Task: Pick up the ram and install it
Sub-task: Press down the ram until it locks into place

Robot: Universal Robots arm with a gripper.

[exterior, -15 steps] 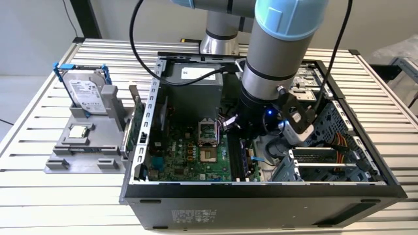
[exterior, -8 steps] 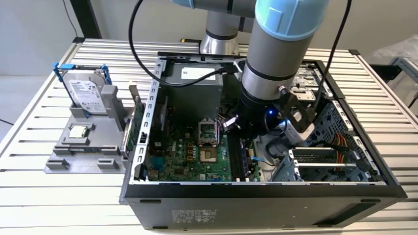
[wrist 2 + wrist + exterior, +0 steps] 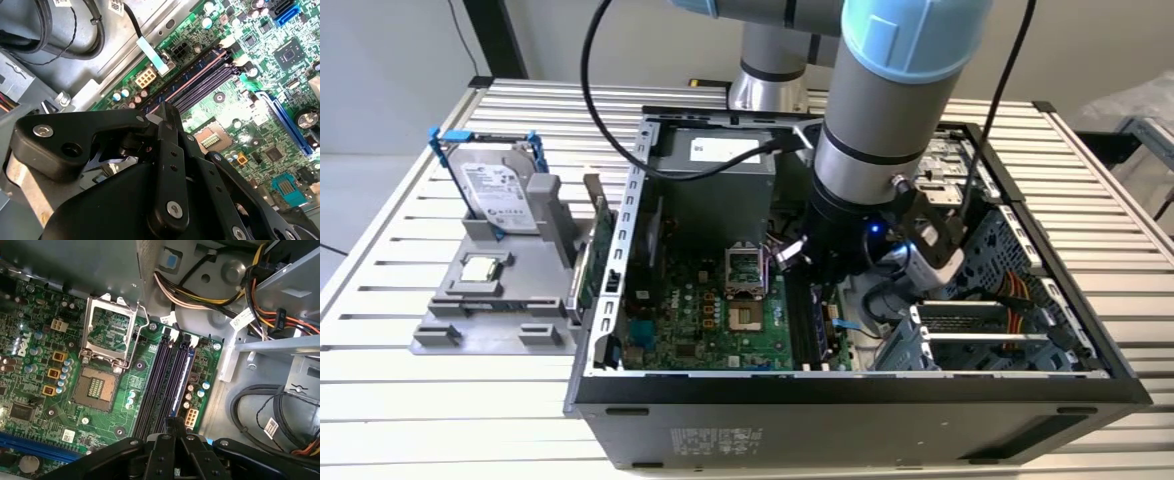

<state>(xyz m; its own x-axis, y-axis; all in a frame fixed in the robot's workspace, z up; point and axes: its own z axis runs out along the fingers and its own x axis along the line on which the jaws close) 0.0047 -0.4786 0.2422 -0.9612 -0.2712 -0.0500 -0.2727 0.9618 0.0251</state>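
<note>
Inside the open computer case, the gripper hangs closed and empty over the green motherboard's black memory slots, near the case's cable-filled side.

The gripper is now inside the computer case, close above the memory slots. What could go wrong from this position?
1. The gripper hangs close over the narrow memory slots; a small sideways error could press on the motherboard instead.
2. The open processor socket lies right beside the slots, contacts uncovered; a slip might damage them.
3. The wire bundle runs near the slots' far end and could catch on the gripper.
</note>
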